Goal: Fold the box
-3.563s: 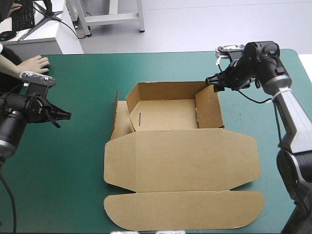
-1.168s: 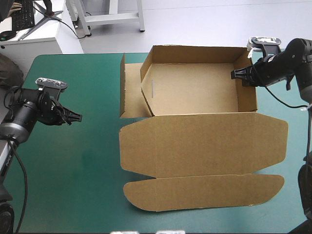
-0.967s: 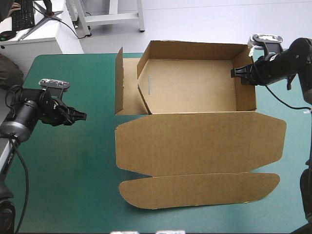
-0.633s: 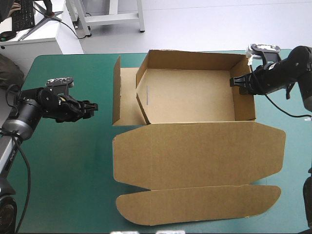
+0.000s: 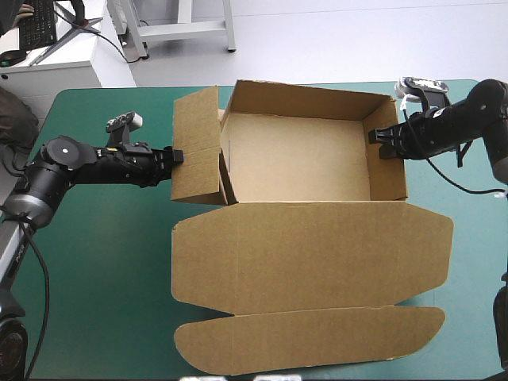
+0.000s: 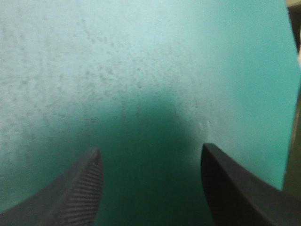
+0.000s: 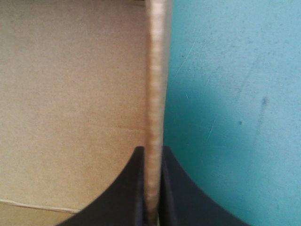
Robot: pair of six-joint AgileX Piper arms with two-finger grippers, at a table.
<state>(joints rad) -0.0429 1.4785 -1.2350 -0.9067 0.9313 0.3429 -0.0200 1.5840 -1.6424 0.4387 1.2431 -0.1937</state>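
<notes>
On teal-green cover: box, right gripper clamped on right wall; left gripper spread beside left flap; I'd push inward squarely.

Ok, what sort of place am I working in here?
Likely a robot lab bench: a teal-green cover as the work surface, one brown box on it, and two arms, the left tool open by a side flap, the right tool shut on a wall.
</notes>
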